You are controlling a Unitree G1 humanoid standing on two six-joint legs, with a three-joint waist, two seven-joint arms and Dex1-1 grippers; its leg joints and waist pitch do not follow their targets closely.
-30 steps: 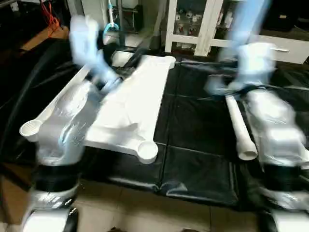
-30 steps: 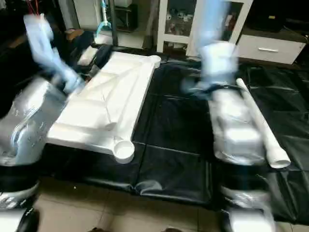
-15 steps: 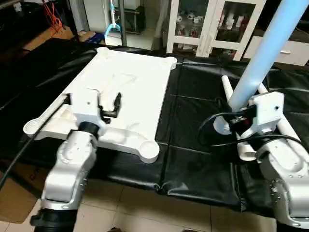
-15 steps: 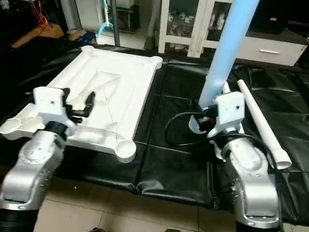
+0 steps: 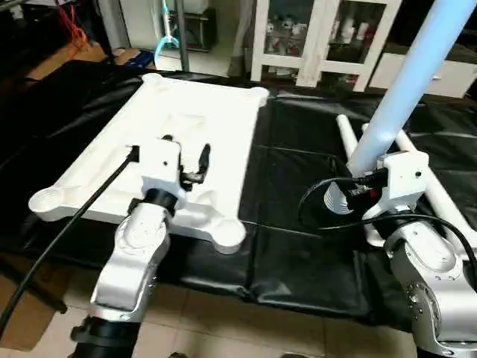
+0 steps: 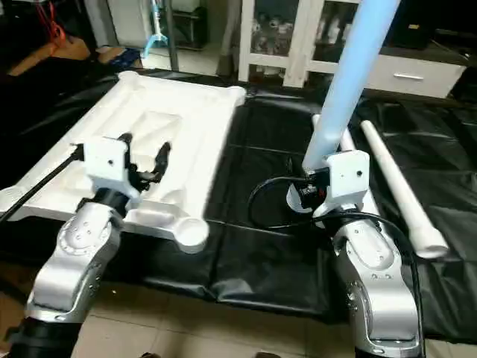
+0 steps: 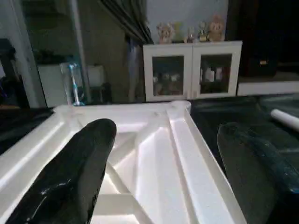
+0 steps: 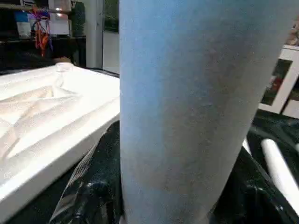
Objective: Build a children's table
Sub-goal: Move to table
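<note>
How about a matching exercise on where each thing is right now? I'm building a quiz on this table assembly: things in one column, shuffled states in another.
Things:
1. table top
2. held leg
3. spare legs
4. left gripper

States:
A. standing upright in the right gripper
B. lying loose on the black mat
C. open, over the white ribbing
D. underside up on the mat, corner sockets showing

Pairs: 1-D, 2-A, 3-B, 4-C

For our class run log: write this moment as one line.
left claw: open over table top | right claw: shut on leg, upright | spare legs: on mat
</note>
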